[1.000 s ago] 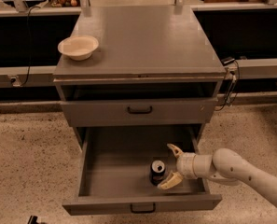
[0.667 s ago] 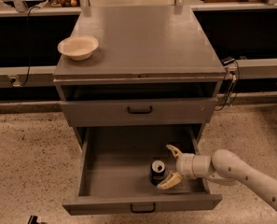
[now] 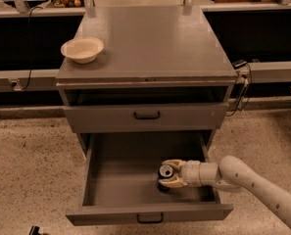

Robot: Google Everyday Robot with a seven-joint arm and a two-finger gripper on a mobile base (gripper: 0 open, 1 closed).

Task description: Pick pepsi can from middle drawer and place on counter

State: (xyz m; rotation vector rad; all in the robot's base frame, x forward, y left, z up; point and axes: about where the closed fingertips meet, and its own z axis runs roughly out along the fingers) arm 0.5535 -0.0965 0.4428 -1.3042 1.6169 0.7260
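The pepsi can (image 3: 165, 171) stands upright in the right front part of the open middle drawer (image 3: 120, 177), its silver top showing. My gripper (image 3: 163, 173) reaches into the drawer from the right, with one cream finger (image 3: 173, 163) behind the can and the other in front of it. The fingers are closing around the can, and the can still rests on the drawer floor. The grey counter (image 3: 150, 38) is the cabinet top above.
A cream bowl (image 3: 82, 49) sits at the counter's left edge. A closed upper drawer with a black handle (image 3: 146, 115) overhangs the back of the open one. A cable hangs at the cabinet's right side (image 3: 242, 89). Speckled floor surrounds the cabinet.
My gripper has moved left so that its fingers now straddle the can, and the fingers have drawn closer together around it. The can has shifted slightly toward the back.
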